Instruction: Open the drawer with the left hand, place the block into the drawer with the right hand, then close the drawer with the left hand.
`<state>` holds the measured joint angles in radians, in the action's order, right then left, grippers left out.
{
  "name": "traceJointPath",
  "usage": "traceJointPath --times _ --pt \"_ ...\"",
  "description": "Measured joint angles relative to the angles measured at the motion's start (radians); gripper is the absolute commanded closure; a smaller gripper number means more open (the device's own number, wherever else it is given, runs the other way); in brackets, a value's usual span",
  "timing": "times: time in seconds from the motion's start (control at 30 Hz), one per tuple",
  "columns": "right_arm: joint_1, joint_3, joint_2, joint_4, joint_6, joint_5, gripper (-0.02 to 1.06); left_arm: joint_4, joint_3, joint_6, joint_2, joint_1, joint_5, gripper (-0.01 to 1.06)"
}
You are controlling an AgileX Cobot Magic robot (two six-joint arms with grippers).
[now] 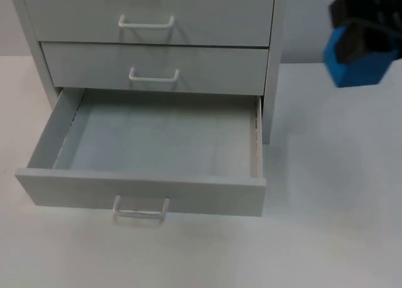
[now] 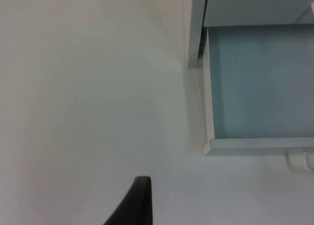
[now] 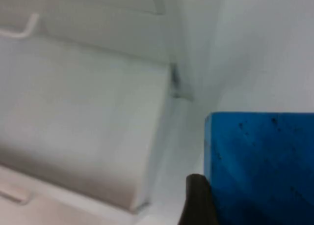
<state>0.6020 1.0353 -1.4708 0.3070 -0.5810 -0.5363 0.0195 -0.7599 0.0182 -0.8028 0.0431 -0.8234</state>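
1. The desk (image 1: 339, 193) carries a grey cabinet (image 1: 271, 61) in the upper left of the top view.
2. Its bottom drawer (image 1: 157, 143) is pulled out, with nothing inside.
3. The right gripper (image 1: 361, 30), in the upper right corner, is closed on the block (image 1: 358, 65), held above the desk, well right of the drawer.
4. The block is blue, boxy, speckled.
5. The left gripper (image 2: 137, 205) hangs beside the drawer's corner; it is open.

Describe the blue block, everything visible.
The solid blue rectangular block looks matte, foam- or plastic-like, with small dark specks on its face in the right wrist view. It is lifted off the white table top, held in the black right pincer, to the right of the grey drawer cabinet and its open bottom drawer.
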Motion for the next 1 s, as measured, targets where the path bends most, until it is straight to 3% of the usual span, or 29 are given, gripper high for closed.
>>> traceJointPath --times 0.2,0.33,0.5,0.7,0.83,0.9,1.0 --pt "0.105 0.000 -0.060 0.060 -0.112 0.062 1.05 0.000 0.000 0.000 0.000 0.000 0.002 0.00" --pt "0.209 0.033 -0.177 0.234 -0.340 0.094 1.05 0.000 0.000 0.000 0.000 0.000 0.006 0.00" --pt "0.274 0.126 -0.307 0.349 -0.485 0.100 1.05 0.000 0.000 0.000 0.000 0.000 0.008 0.00" --pt "0.291 0.242 -0.453 0.397 -0.552 0.110 1.05 0.000 0.000 0.000 0.000 0.000 0.010 0.00" --pt "0.291 0.290 -0.533 0.483 -0.648 0.112 1.05 0.000 0.000 0.000 0.000 0.000 0.012 0.00" --pt "0.291 0.308 -0.586 0.586 -0.772 0.114 1.05 0.000 0.000 0.000 0.000 0.000 0.012 0.00" --pt "0.291 0.312 -0.614 0.660 -0.854 0.116 1.05 0.000 0.000 0.000 0.000 0.000 0.014 0.00"
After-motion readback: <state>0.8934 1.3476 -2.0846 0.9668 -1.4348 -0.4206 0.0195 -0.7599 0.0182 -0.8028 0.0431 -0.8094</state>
